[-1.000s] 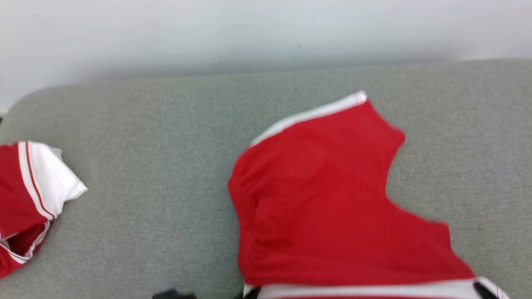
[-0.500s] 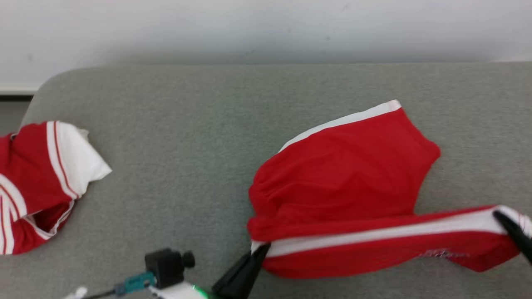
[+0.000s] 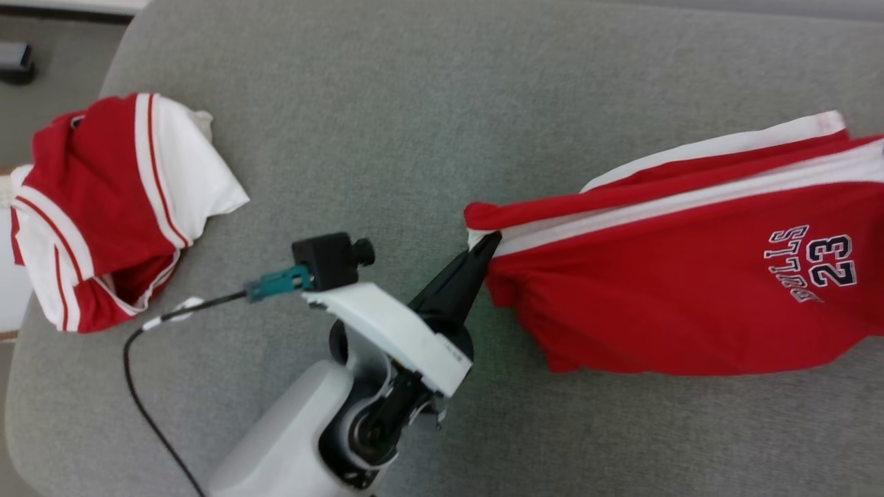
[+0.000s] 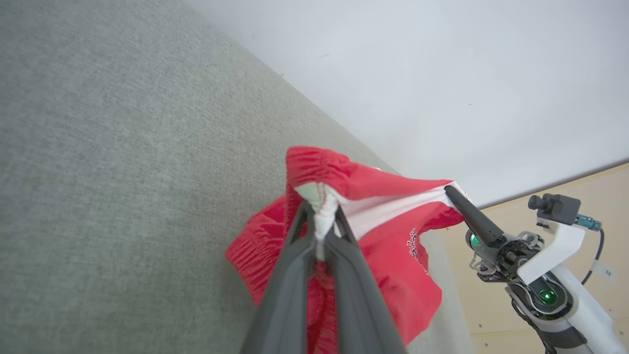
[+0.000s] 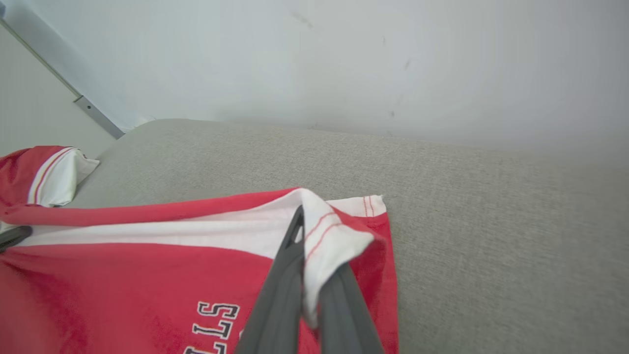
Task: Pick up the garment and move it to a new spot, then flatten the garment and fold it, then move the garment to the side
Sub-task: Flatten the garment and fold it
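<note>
Shorts (image 3: 677, 290): red, w/ a white stripe down the side & "23" in dark print. They're over the right part of the grey cushion (image 3: 345, 103).
How shorts are held: top edge is pulled tight btwn the two pincers, and the rest hangs down from that edge. Can't tell if the bottom touches the cushion.
Left pincer (image 3: 489, 243): pressed together on the white bit at the waist corner, at the shorts' left end. In the left wrist view the cloth is squeezed btwn both fingers.
Right pincer (image 5: 314, 246): pinching the white corner at the other end of the shorts. The cloth flops over one finger.
Left arm (image 3: 311, 428): pale, comes up from the bottom of the head view. It has a small black camera (image 3: 331, 259) & a thin black wire (image 3: 138, 386) on it.
Other clothes (image 3: 103, 207): a red & white bundle, crumpled, at the left end of the cushion, well apart from the shorts.
Wall (image 5: 344, 59): pale, behind the cushion.
</note>
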{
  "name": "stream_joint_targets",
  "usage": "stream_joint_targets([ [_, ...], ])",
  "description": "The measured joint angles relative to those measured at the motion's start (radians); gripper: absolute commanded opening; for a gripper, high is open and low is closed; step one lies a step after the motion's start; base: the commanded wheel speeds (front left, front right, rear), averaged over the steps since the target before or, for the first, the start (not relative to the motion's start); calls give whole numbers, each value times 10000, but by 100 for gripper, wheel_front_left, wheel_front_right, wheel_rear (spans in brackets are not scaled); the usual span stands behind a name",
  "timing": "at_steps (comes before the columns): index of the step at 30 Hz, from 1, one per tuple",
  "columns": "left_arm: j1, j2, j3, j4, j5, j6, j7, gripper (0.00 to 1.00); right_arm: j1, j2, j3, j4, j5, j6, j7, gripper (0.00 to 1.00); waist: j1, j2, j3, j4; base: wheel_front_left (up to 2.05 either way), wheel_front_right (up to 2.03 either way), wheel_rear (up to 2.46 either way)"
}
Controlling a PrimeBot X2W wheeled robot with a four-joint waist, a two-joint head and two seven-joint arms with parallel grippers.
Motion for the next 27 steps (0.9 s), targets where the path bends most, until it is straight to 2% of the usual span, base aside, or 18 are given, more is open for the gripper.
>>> stream_joint_targets([
  [5,-816,-581,-81,1160,-35,-213,61,0,-895,451,458,821,-424,-2,422,0,0,0,617,398,0,0,0],
  [10,-1357,-809,-267,1919,90,-479,-40,0,-1378,614,681,1331,-665,-2,376,0,0,0,968,561,0,0,0],
  [11,-1402,-828,-288,2006,100,-531,-82,7,-1420,648,694,1471,-717,-2,290,16,0,0,981,547,0,0,0],
  [12,-1436,-836,-286,2075,130,-579,-127,19,-1473,667,702,1565,-765,-2,261,41,-1,0,984,520,0,0,0],
  [13,-1481,-840,-280,2163,148,-602,-188,41,-1525,673,719,1615,-842,-2,196,84,-1,0,987,486,0,0,0],
  [14,-1512,-834,-291,2238,192,-652,-219,82,-1554,686,734,1691,-905,-2,138,100,-1,0,984,451,0,0,0],
  [15,-1549,-823,-309,2297,270,-732,-293,100,-1571,709,742,1774,-947,-4,58,100,-1,0,975,415,0,0,0],
  [21,-1656,-596,-410,2585,736,-844,-587,100,-1623,851,832,1883,-982,-6,-48,100,-1,0,790,154,0,0,0],
  [23,-1653,-397,-504,2612,1005,-748,-704,100,-1622,811,851,1768,-988,-6,-67,100,-2,0,688,54,0,0,0],
  [27,-1615,316,-892,2514,2100,-265,-972,100,-1448,571,1026,1482,-1143,-6,-31,100,-2,0,408,-125,0,0,0],
])
